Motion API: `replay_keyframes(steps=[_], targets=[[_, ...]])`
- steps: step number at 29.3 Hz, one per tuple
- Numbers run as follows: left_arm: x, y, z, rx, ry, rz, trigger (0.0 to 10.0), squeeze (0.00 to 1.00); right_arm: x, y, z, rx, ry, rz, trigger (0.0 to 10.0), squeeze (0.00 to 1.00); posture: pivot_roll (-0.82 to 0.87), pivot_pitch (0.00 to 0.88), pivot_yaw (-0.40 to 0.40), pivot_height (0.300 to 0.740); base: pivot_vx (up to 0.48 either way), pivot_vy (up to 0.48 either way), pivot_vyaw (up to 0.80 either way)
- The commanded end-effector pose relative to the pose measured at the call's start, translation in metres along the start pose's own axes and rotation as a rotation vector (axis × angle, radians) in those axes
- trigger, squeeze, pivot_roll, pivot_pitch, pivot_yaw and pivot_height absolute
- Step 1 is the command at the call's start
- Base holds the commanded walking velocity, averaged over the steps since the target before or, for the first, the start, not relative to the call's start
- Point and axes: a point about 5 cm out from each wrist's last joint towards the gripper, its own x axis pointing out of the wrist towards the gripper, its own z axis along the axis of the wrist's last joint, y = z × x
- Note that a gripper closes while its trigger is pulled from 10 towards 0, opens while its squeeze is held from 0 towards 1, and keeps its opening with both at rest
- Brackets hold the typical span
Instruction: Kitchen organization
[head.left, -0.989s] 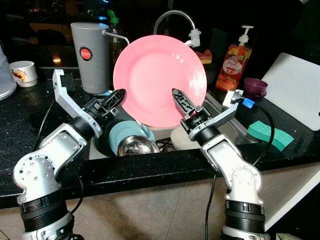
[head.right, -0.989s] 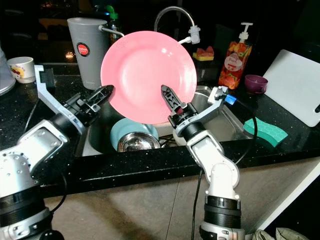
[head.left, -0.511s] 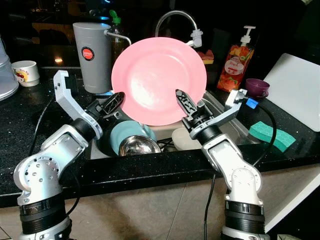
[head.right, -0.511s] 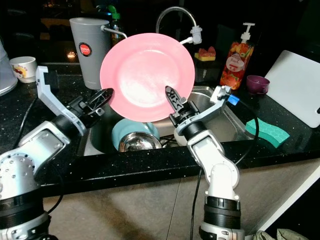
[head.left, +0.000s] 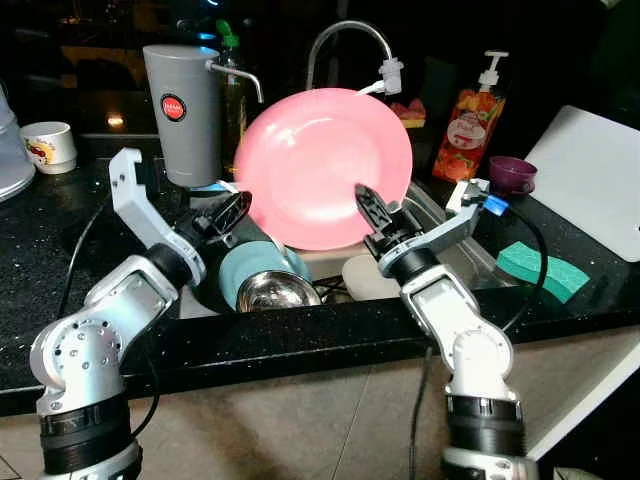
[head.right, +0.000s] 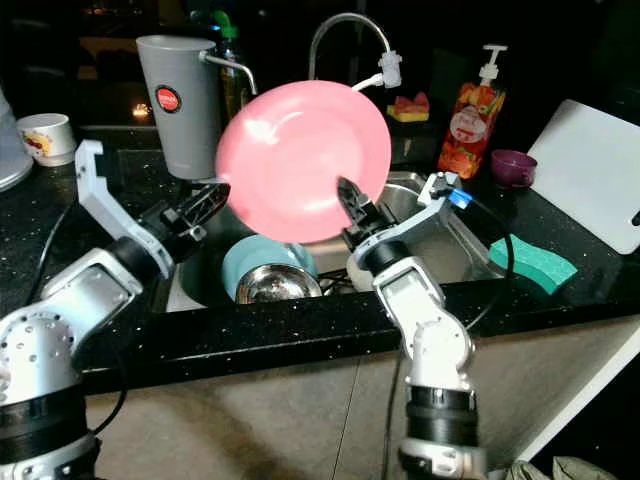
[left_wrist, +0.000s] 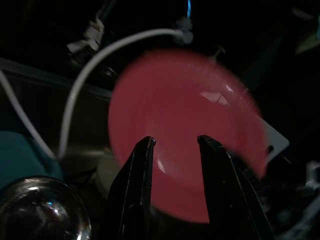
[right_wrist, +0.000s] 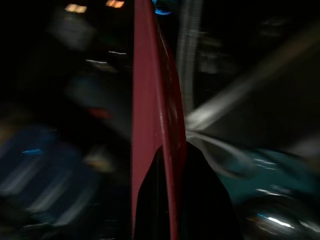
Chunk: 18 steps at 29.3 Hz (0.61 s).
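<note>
Right gripper (head.left: 368, 203) pinches pink plate (head.left: 315, 165) upright above sink (head.left: 440, 240). Left gripper (head.left: 236, 207), fingers spread, sits left of plate, above sink.

Pink plate (head.left: 322, 165): smooth, glossy, plastic-like. Steel bowl (head.left: 277, 292): polished, mirror-bright metal. Countertop (head.left: 60, 250): black speckled stone, glossy. Faucet (head.left: 340, 40): shiny metal. Green sponge (head.left: 541, 270): matt, textured. Cutting board (head.left: 590, 175): white, matt plastic.

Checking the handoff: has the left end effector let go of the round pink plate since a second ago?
Yes. The left end effector is now clear of the round pink plate, which has shifted right, uncovering the grey cylindrical tumbler's spout.
</note>
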Motion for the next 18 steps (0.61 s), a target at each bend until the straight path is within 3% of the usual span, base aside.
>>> replay_keyframes(steps=[1, 4, 7, 8, 9, 12, 13, 15, 16, 17, 18], targets=[[-0.004, -0.001, -0.001, 0.002, 0.002, -0.014, 10.0, 0.0, 0.0, -0.009, -0.002, -0.019, -0.004, -0.057, 10.0, 0.0, 0.15, 0.097, -0.076, 0.74, 0.0, 0.0, 0.0], [-0.011, -0.002, -0.013, 0.056, 0.075, -0.026, 10.0, 0.0, 0.004, -0.029, -0.009, -0.127, 0.021, -0.203, 10.0, 0.0, 0.16, 0.096, -0.078, 0.74, 0.0, 0.0, 0.0], [-0.014, -0.004, -0.018, 0.081, 0.104, -0.041, 10.0, 0.0, 0.005, -0.033, -0.012, -0.165, 0.031, -0.229, 10.0, 0.0, 0.16, 0.096, -0.079, 0.74, 0.0, 0.0, 0.0], [-0.015, -0.007, -0.023, 0.107, 0.133, -0.059, 10.0, 0.0, 0.006, -0.035, -0.014, -0.2, 0.047, -0.242, 10.0, 1.0, 0.16, 0.095, -0.079, 0.74, 0.0, 0.0, 0.0], [-0.015, -0.007, -0.023, 0.107, 0.133, -0.059, 10.0, 0.0, 0.006, -0.035, -0.014, -0.2, 0.047, -0.242, 10.0, 1.0, 0.16, 0.095, -0.079, 0.74, 0.0, 0.0, 0.0], [-0.022, -0.026, -0.048, 0.31, 0.262, -0.16, 10.0, 0.0, 0.009, -0.032, -0.018, -0.274, 0.044, -0.22, 10.0, 1.0, 0.16, 0.094, -0.081, 0.74, 0.0, 0.0, 0.0], [-0.022, -0.026, -0.048, 0.31, 0.262, -0.16, 10.0, 0.0, 0.009, -0.032, -0.018, -0.274, 0.044, -0.22, 10.0, 1.0, 0.16, 0.094, -0.081, 0.74, 0.0, 0.0, 0.0], [-0.028, -0.032, -0.064, 0.412, 0.317, -0.215, 10.0, 0.0, 0.011, -0.021, -0.014, -0.328, -0.014, -0.155, 10.0, 0.98, 0.16, 0.093, -0.08, 0.74, 0.0, 0.0, 0.0], [-0.029, -0.034, -0.067, 0.428, 0.322, -0.225, 10.0, 0.0, 0.011, -0.016, -0.012, -0.345, -0.034, -0.125, 10.0, 0.58, 0.16, 0.093, -0.08, 0.74, 0.0, 0.0, 0.0], [-0.029, -0.034, -0.067, 0.428, 0.322, -0.225, 10.0, 0.0, 0.011, -0.016, -0.012, -0.345, -0.034, -0.125, 10.0, 0.58, 0.16, 0.093, -0.08, 0.74, 0.0, 0.0, 0.0], [-0.029, -0.034, -0.069, 0.432, 0.322, -0.23, 10.0, 0.0, 0.011, -0.012, -0.011, -0.371, -0.053, -0.105, 10.0, 0.0, 0.16, 0.091, -0.078, 0.74, 0.0, 0.0, 0.0]])
